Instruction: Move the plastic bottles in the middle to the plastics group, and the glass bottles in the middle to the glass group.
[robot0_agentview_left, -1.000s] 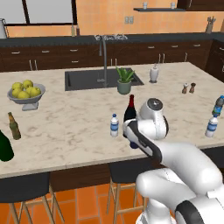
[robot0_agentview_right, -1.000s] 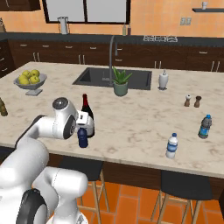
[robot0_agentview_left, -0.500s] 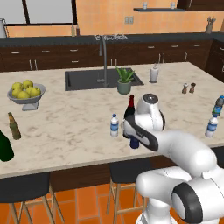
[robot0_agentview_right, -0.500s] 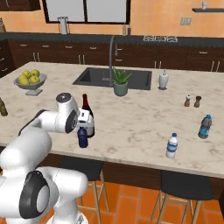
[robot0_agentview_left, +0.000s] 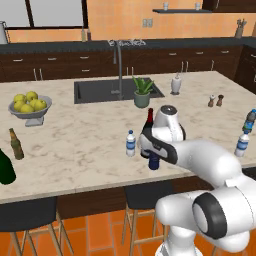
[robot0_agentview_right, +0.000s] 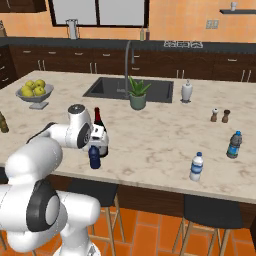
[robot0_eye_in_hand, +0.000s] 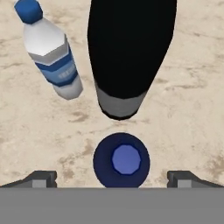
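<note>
Task bottles on the marble island; middle cluster near frame centre, groups at far left and far right.

Middle: dark blue bottle (robot0_eye_in_hand: 121, 160) upright, seen cap-on at lower centre of hand view; wine bottle (robot0_eye_in_hand: 128, 52) just above it, black, grey label band; clear blue-capped bottle (robot0_eye_in_hand: 50, 52) upper left. Left base view, left edge: brown beer bottle (robot0_agentview_left: 16, 144), dark green bottle (robot0_agentview_left: 6, 167). Right edge: plastics-group bottle (robot0_agentview_left: 242, 144).

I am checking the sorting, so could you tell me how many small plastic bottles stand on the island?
4: a clear one and a dark blue one mid-counter by the wine bottle, and two at the right end. None seems hidden.
</note>
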